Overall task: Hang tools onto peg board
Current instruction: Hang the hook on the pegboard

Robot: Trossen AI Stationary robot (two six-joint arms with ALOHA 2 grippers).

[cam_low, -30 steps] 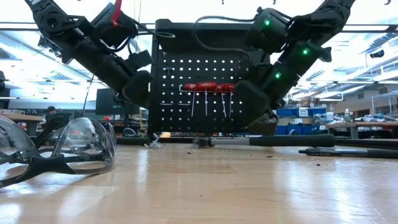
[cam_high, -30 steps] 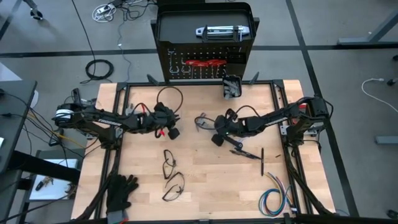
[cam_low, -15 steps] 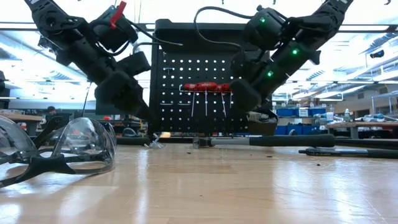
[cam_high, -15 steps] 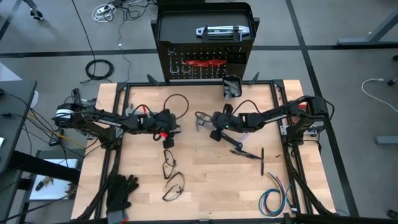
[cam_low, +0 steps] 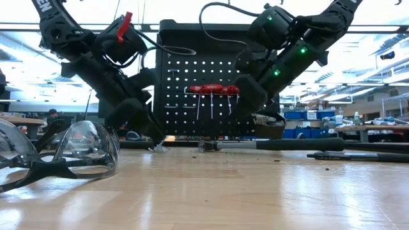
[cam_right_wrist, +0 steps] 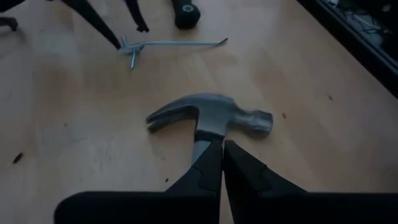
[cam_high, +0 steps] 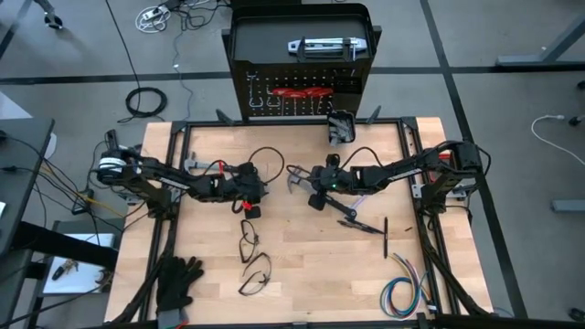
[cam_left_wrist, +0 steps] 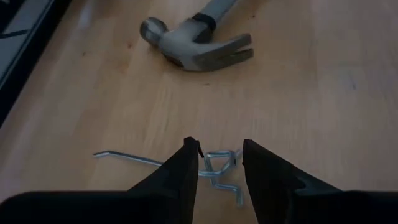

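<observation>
Pale wooden planks make up the tabletop, framed by black rails, with grey workshop floor around it. At the far edge stands the upright black perforated metal peg board; red-handled screwdrivers hang on its face, a silver flat bar tool lies on its top, and a small black bin sits at its foot.

Near the middle of the tabletop lies a steel claw hammer with a black handle, its head toward the left arm. The right gripper is low over the hammer's neck, just behind the head; its fingers are pressed together with hardly a gap, and whether they touch the steel I cannot tell.

The left gripper is down at the tabletop over a bent silver wire hook that lies flat on the wood, close to the hammer head. Its fingers stand apart on either side of the hook's looped end without clamping it.

Nearer the front edge lie two pairs of clear safety glasses, black gloves at the left corner and a coloured wire bundle at the right. A thin dark rod lies to the right of the hammer handle.
</observation>
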